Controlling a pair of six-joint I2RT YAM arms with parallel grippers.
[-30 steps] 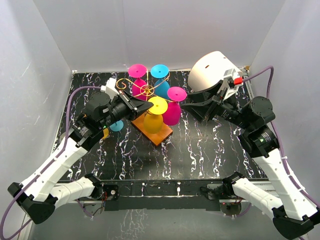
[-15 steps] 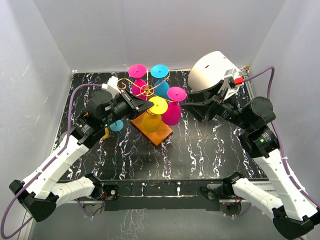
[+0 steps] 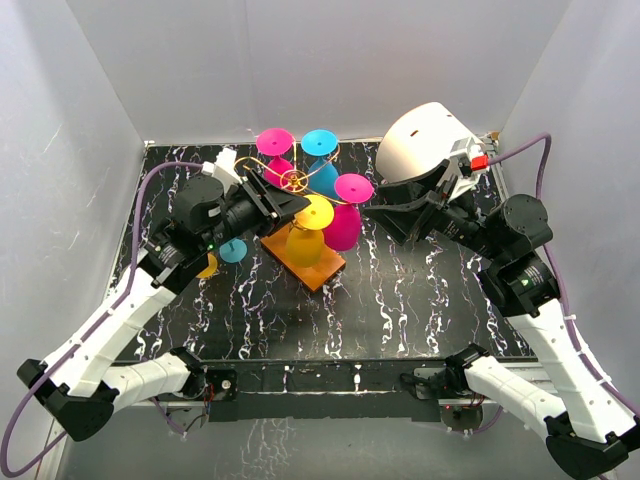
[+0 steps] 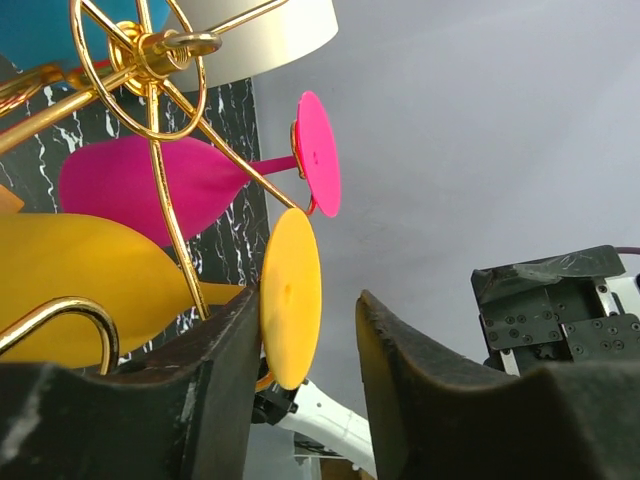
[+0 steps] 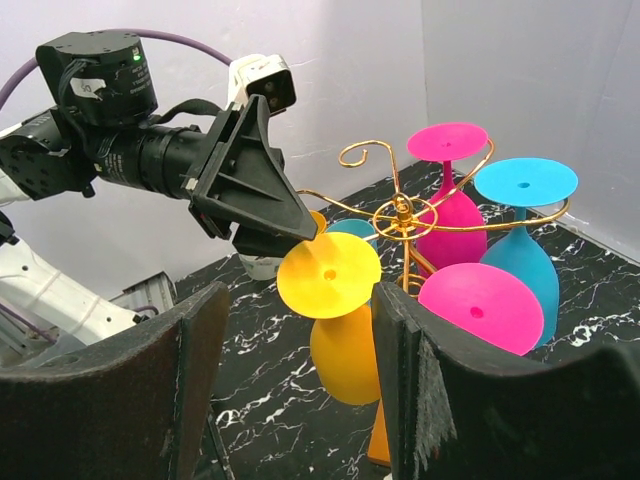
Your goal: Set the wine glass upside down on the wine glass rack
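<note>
The gold wire wine glass rack [image 3: 294, 181] stands on its orange base [image 3: 318, 270] mid-table. A yellow wine glass [image 3: 306, 240] hangs upside down on its near arm, foot [image 3: 315, 212] on top. My left gripper [image 3: 292, 205] is open around that foot. In the left wrist view the foot [image 4: 292, 298] rests against one jaw, with a gap to the other. My left gripper [image 4: 308, 305] is level with the rack's hub [image 4: 150, 50]. My right gripper [image 3: 385, 215] is open and empty, just right of the rack, facing the yellow glass [image 5: 345, 350].
Two magenta glasses [image 3: 345, 215] [image 3: 277, 160] and a blue one [image 3: 320, 160] also hang on the rack. Another blue glass [image 3: 233, 250] and an orange-yellow one [image 3: 208, 265] sit on the table under my left arm. A large white dome [image 3: 425, 140] stands back right.
My left arm has shifted slightly back and to the left. The yellow glass stays on the rack, tilted a little less. The right arm has not moved.
</note>
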